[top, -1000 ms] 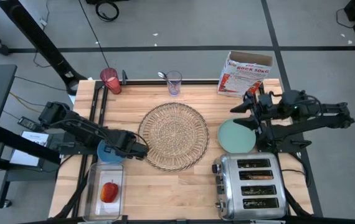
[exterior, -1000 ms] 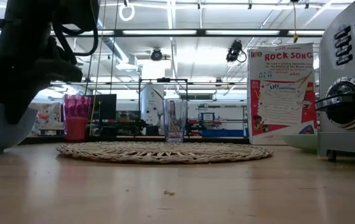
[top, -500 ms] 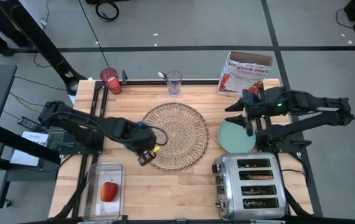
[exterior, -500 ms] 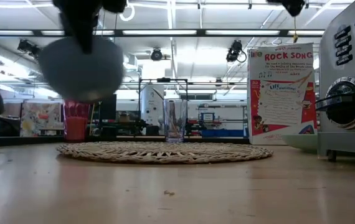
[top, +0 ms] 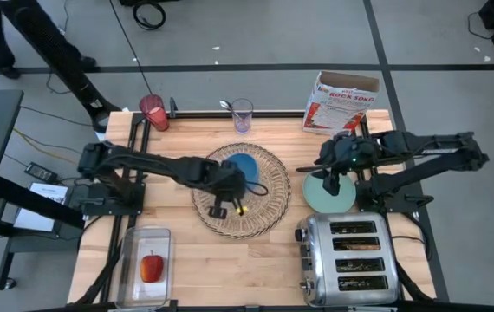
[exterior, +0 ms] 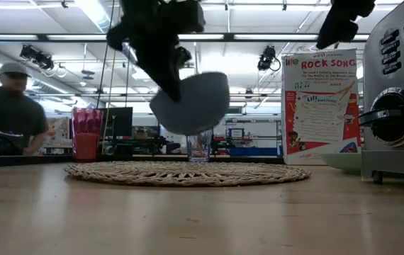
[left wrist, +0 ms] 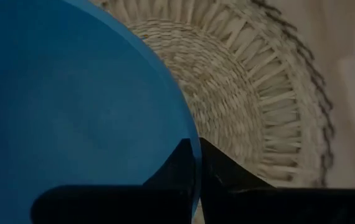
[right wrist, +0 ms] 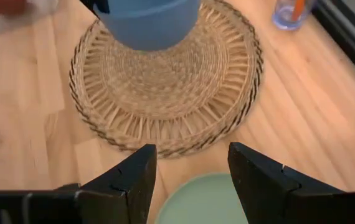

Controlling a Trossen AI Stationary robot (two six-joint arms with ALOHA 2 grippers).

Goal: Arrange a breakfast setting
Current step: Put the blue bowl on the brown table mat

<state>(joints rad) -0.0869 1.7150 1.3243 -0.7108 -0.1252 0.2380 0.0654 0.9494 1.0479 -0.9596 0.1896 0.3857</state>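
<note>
My left gripper (top: pixel 232 178) is shut on the small blue bowl (top: pixel 243 164), held above the round woven placemat (top: pixel 260 212). The low view shows the bowl (exterior: pixel 190 103) in the air, tilted. My right gripper (right wrist: pixel 192 180) is open and empty above the mint-green plate (top: pixel 329 195), which lies flat on the table right of the placemat. The red-filled glass (top: pixel 153 113) stands at the far left. A clear glass (top: pixel 242 114) at the far edge holds the orange-handled spoon (right wrist: pixel 297 7). The red apple (top: pixel 152 266) lies in a clear tub. No toast slice shows plainly. My left gripper pinches the bowl's rim (left wrist: pixel 187 134), one finger inside the bowl and one outside (left wrist: pixel 224 168). The bowl is lifted clear of the placemat and hangs tilted below the fingers.
The chrome toaster (top: pixel 351 260) stands at the near right, close to the plate. A cereal box (top: pixel 341 102) stands at the far right. The clear tub (top: pixel 146 264) is at the near left. A person (exterior: pixel 10 106) shows beyond the table.
My left gripper has lifted the blue bowl off the table's left side and carried it up and toward the right, over the placemat; the bowl now hangs tilted. My right gripper has moved down, over the mint-green plate.
</note>
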